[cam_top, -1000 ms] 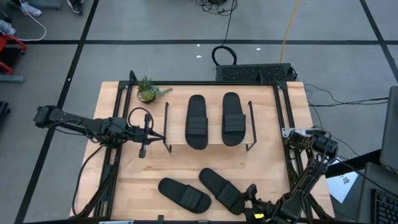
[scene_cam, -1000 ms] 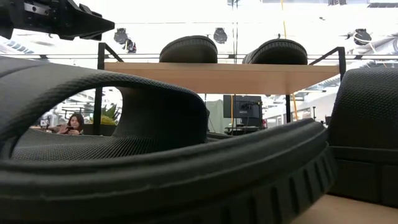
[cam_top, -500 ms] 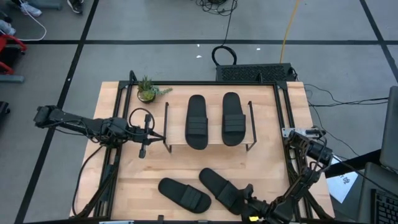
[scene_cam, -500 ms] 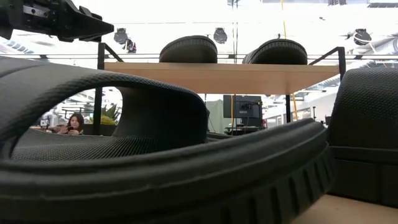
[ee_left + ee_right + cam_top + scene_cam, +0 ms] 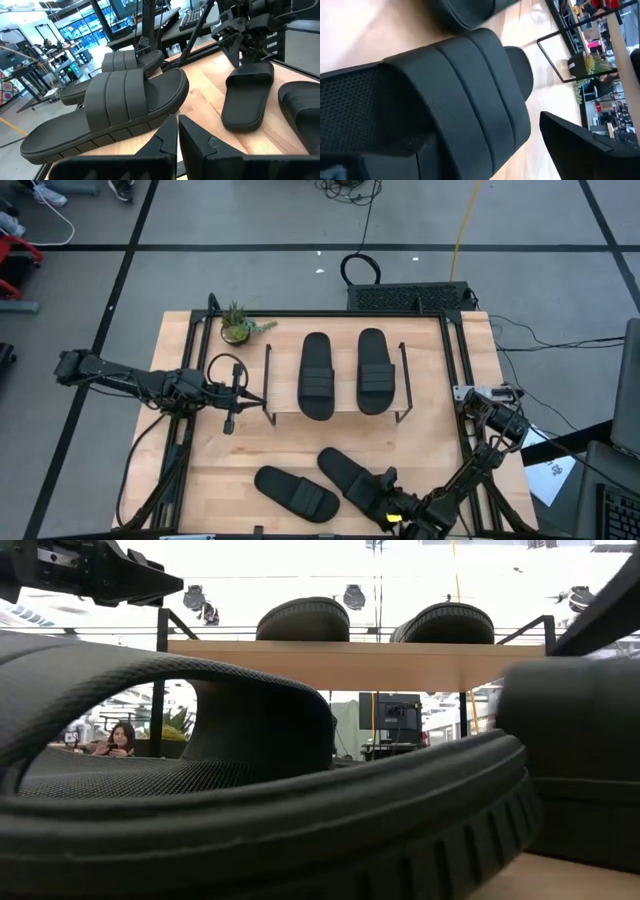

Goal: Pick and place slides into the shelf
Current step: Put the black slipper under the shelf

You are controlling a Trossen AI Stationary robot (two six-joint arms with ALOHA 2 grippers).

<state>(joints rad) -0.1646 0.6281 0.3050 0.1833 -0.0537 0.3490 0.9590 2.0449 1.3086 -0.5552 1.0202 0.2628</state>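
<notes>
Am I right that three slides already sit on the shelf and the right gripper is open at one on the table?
Not quite: only two slides sit on the shelf, as the high view shows. Two more lie on the table. The right gripper is indeed open at one of them.

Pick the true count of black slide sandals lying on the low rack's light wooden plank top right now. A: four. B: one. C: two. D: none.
C: the high view shows two black slide sandals side by side on the light wooden rack, the other two lie on the wooden tabletop.
</notes>
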